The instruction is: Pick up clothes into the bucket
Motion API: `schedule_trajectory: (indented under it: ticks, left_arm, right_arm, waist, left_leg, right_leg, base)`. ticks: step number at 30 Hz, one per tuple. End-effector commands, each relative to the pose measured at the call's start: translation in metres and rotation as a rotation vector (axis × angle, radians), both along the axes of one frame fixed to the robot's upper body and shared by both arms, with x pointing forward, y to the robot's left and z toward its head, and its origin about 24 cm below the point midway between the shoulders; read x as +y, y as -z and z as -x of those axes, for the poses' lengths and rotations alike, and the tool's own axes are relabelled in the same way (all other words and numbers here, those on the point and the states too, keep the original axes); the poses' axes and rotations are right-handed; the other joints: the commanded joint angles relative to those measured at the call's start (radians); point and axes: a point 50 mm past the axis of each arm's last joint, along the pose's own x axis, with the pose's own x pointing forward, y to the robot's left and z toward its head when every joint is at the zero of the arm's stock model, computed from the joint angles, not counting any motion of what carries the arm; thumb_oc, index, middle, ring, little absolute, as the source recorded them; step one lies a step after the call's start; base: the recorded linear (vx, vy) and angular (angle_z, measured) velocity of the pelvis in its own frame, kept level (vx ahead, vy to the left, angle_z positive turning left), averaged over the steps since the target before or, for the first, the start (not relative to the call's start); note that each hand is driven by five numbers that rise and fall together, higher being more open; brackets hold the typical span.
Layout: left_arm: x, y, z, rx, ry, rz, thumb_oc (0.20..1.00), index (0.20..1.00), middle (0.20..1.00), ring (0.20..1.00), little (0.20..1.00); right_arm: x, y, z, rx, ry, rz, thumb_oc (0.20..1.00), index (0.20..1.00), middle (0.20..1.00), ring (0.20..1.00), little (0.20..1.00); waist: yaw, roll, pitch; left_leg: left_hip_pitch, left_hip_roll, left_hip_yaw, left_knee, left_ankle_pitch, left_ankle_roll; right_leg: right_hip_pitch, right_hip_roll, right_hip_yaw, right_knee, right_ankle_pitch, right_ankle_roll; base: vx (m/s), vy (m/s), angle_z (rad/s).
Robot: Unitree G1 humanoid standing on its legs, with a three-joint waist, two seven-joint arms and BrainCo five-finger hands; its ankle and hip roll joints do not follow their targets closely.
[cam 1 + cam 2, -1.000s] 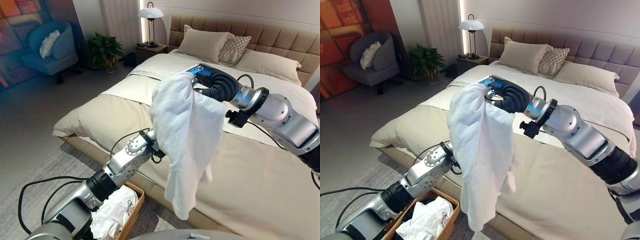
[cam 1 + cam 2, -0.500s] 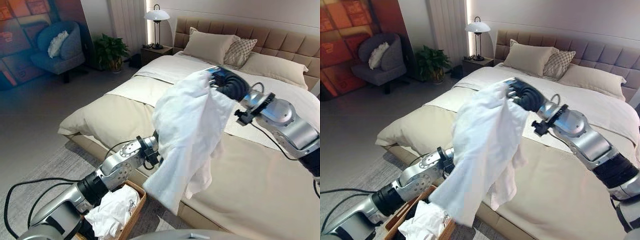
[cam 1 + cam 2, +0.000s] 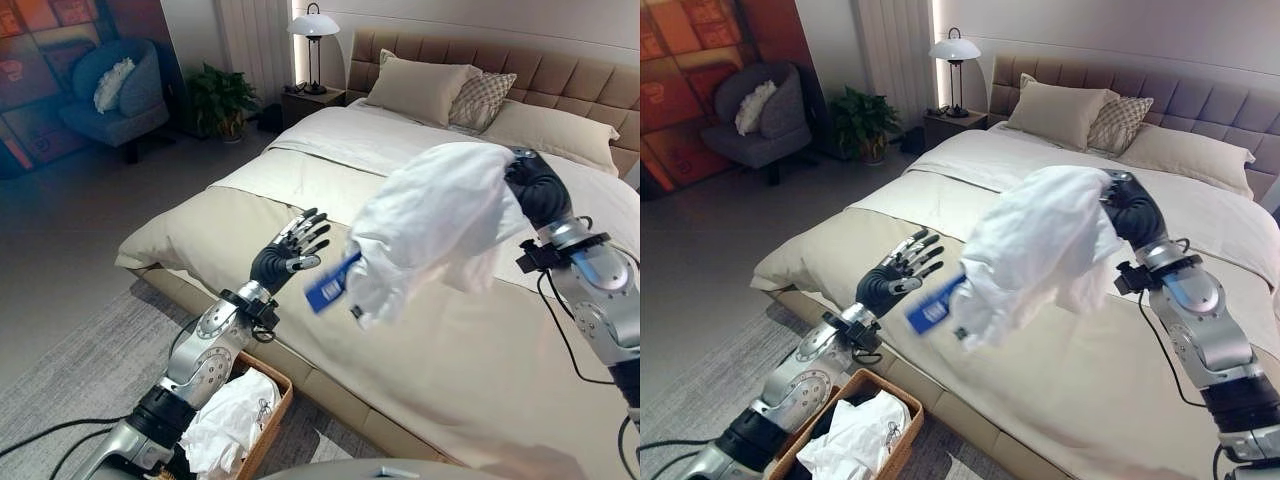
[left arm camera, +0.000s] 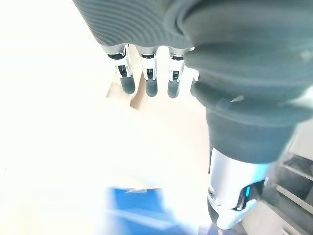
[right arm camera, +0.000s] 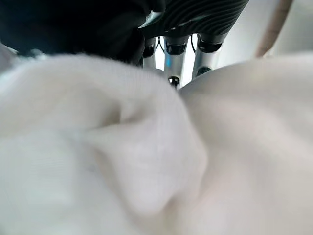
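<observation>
At the bottom left of the left eye view, one woven basket [image 3: 268,415] is sitting on the floor beside the bed [image 3: 480,370], holding crumpled white clothes [image 3: 222,425]. Just above it, the left robot hand [image 3: 290,250] is reaching up with its fingers spread wide and holding nothing; half a second ago it was hidden behind the hanging cloth. In the middle of the frame, one white garment [image 3: 430,225] is billowing sideways in the air over the bed, with a blue tag [image 3: 330,285] at its lower edge, where earlier it was hanging straight down. The right robot hand [image 3: 535,185], at centre right, is gripping the garment's upper end, its fingers buried in the cloth. The left wrist view is showing straight fingers [image 4: 148,83] and the blue tag, blurred, beyond them; the right wrist view is showing white cloth bunched against the fingers [image 5: 174,49]. Farther back, three pillows [image 3: 420,90] are leaning against the headboard, and one lamp [image 3: 313,30], one plant [image 3: 220,100] and one armchair [image 3: 100,95] are standing at the upper left.
</observation>
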Motion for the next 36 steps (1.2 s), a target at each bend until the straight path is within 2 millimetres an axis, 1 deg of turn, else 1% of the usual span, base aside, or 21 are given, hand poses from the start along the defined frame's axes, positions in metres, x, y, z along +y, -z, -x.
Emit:
schedule_trajectory:
  ticks: [1, 4, 8, 10, 14, 22, 23, 25, 26, 31, 32, 34, 36]
  left_arm:
    - [0.013, -0.018, -0.008, -0.154, -0.110, -0.104, 1.000, 1.000, 1.000, 1.000, 1.000]
    - [0.016, -0.020, -0.009, -0.180, -0.150, -0.129, 1.000, 1.000, 1.000, 1.000, 1.000]
    - [0.015, -0.027, -0.010, -0.235, -0.151, -0.175, 1.000, 1.000, 1.000, 1.000, 1.000]
    - [0.012, -0.034, -0.012, -0.275, -0.139, -0.208, 1.000, 1.000, 1.000, 1.000, 1.000]
    - [0.005, -0.041, -0.013, -0.312, -0.101, -0.212, 1.000, 1.000, 1.000, 1.000, 1.000]
    - [-0.029, -0.057, -0.013, -0.393, 0.088, -0.251, 1.000, 1.000, 1.000, 1.000, 1.000]
    - [-0.038, -0.059, -0.014, -0.403, 0.120, -0.254, 1.000, 1.000, 1.000, 1.000, 1.000]
    - [-0.047, -0.062, -0.016, -0.427, 0.144, -0.278, 1.000, 1.000, 1.000, 1.000, 1.000]
    - [-0.055, -0.064, -0.017, -0.436, 0.166, -0.280, 1.000, 1.000, 1.000, 1.000, 1.000]
    - [-0.084, -0.061, -0.023, -0.408, 0.215, -0.249, 1.000, 1.000, 1.000, 1.000, 1.000]
    - [-0.090, -0.065, -0.023, -0.429, 0.230, -0.257, 1.000, 1.000, 1.000, 1.000, 1.000]
    - [-0.099, -0.067, -0.024, -0.440, 0.228, -0.250, 1.000, 1.000, 1.000, 1.000, 1.000]
    - [-0.104, -0.067, -0.025, -0.440, 0.237, -0.252, 1.000, 1.000, 1.000, 1.000, 1.000]
  right_arm:
    - [-0.009, -0.039, 0.004, -0.176, 0.028, -0.048, 0.200, 0.200, 0.200, 0.200, 0.200]
    - [-0.010, -0.040, 0.003, -0.181, 0.038, -0.042, 0.200, 0.200, 0.200, 0.200, 0.200]
    - [-0.008, -0.042, -0.001, -0.193, 0.043, -0.029, 0.200, 0.200, 0.200, 0.200, 0.200]
    - [-0.005, -0.044, -0.003, -0.205, 0.044, -0.003, 0.200, 0.200, 0.200, 0.200, 0.200]
    - [0.004, -0.047, -0.006, -0.218, 0.025, 0.042, 0.200, 0.200, 0.200, 0.200, 0.200]
    - [0.029, -0.044, -0.012, -0.190, -0.088, 0.103, 0.200, 0.200, 0.200, 0.200, 0.200]
    - [0.036, -0.044, -0.013, -0.186, -0.117, 0.107, 0.200, 0.200, 0.200, 0.200, 0.200]
    - [0.043, -0.044, -0.013, -0.186, -0.149, 0.115, 0.200, 0.200, 0.200, 0.200, 0.200]
    - [0.050, -0.045, -0.013, -0.187, -0.189, 0.122, 0.200, 0.200, 0.200, 0.200, 0.200]
    - [0.079, -0.046, -0.008, -0.193, -0.335, 0.138, 0.200, 0.200, 0.200, 0.200, 0.200]
    - [0.088, -0.047, -0.006, -0.198, -0.381, 0.143, 0.200, 0.200, 0.200, 0.200, 0.200]
    - [0.098, -0.051, -0.003, -0.219, -0.438, 0.137, 0.200, 0.200, 0.200, 0.200, 0.200]
    - [0.103, -0.053, -0.001, -0.229, -0.461, 0.129, 0.200, 0.200, 0.200, 0.200, 0.200]
  waist:
    - [0.036, -0.033, -0.036]
    - [0.037, -0.033, -0.038]
    - [0.037, -0.032, -0.041]
    - [0.037, -0.030, -0.041]
    - [0.038, -0.029, -0.039]
    - [0.036, -0.024, -0.032]
    - [0.035, -0.024, -0.031]
    - [0.033, -0.024, -0.029]
    - [0.032, -0.024, -0.027]
    - [0.028, -0.025, -0.019]
    - [0.027, -0.025, -0.016]
    - [0.025, -0.026, -0.012]
    - [0.023, -0.025, -0.010]
  left_leg:
    - [-0.036, 0.001, -0.005, 0.085, -0.091, -0.016]
    - [-0.033, 0.001, -0.003, 0.085, -0.094, -0.015]
    - [-0.029, 0.002, 0.001, 0.086, -0.097, -0.014]
    - [-0.027, 0.003, 0.001, 0.086, -0.098, -0.014]
    - [-0.028, 0.001, 0.002, 0.088, -0.099, -0.014]
    - [-0.029, -0.002, -0.001, 0.093, -0.100, -0.012]
    - [-0.030, -0.003, -0.002, 0.094, -0.099, -0.013]
    - [-0.032, -0.003, -0.003, 0.095, -0.098, -0.012]
    - [-0.032, -0.003, -0.005, 0.094, -0.098, -0.011]
    - [-0.038, -0.006, -0.008, 0.099, -0.095, -0.009]
    - [-0.039, -0.007, -0.010, 0.101, -0.095, -0.008]
    - [-0.041, -0.008, -0.009, 0.103, -0.096, -0.007]
    - [-0.042, -0.010, -0.007, 0.106, -0.097, -0.005]
  right_leg:
    - [-0.083, -0.015, -0.029, 0.126, -0.034, 0.010]
    - [-0.081, -0.014, -0.025, 0.123, -0.035, 0.010]
    - [-0.080, -0.014, -0.020, 0.120, -0.034, 0.011]
    - [-0.078, -0.014, -0.018, 0.118, -0.035, 0.012]
    - [-0.077, -0.014, -0.017, 0.117, -0.033, 0.011]
    - [-0.077, -0.016, -0.016, 0.117, -0.033, 0.012]
    - [-0.078, -0.017, -0.016, 0.119, -0.033, 0.013]
    - [-0.079, -0.017, -0.016, 0.120, -0.034, 0.013]
    - [-0.078, -0.018, -0.017, 0.120, -0.034, 0.013]
    - [-0.083, -0.019, -0.017, 0.127, -0.035, 0.012]
    - [-0.083, -0.019, -0.018, 0.129, -0.035, 0.012]
    - [-0.086, -0.020, -0.016, 0.129, -0.034, 0.013]
    - [-0.087, -0.020, -0.015, 0.129, -0.033, 0.013]
  base:
    - [0.00, 0.000, 0.00]
    - [0.00, 0.000, 0.00]
    - [0.00, 0.000, 0.00]
    - [0.00, 0.000, 0.00]
    - [0.00, 0.000, 0.00]
    - [0.00, 0.000, 0.00]
    - [0.00, 0.000, 0.00]
    - [0.00, 0.000, 0.00]
    - [0.00, 0.000, 0.00]
    - [0.00, 0.000, 0.00]
    - [0.00, 0.000, 0.00]
    - [0.00, 0.000, 0.00]
    - [0.00, 0.000, 0.00]
